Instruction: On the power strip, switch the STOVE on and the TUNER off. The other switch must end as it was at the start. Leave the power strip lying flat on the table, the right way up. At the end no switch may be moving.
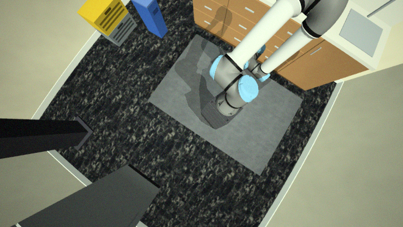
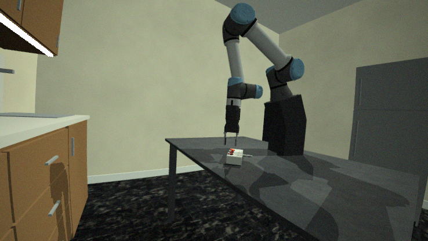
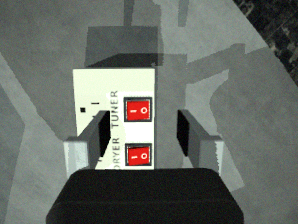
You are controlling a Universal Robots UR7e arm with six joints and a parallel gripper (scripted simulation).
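End effector point(image 3: 141, 137) hangs right over the power strip point(image 3: 115, 119), fingers wide apart and holding nothing.

Straight below it, two red switches point(image 3: 139, 110) sit in a row that runs away from the wrist, between the two fingers. The white strip point(image 2: 234, 156) lies flat on the table point(image 2: 314, 191), near its left edge.

Seen from above, a white and grey robot arm point(image 1: 262, 30) with light blue joint caps point(image 1: 247, 88) reaches over a grey table point(image 1: 254, 135) on dark speckled carpet point(image 1: 118, 93). Wooden drawers point(image 1: 225, 19) line one side. A yellow box point(image 1: 102, 13) and a blue box point(image 1: 150, 17) stand nearby.
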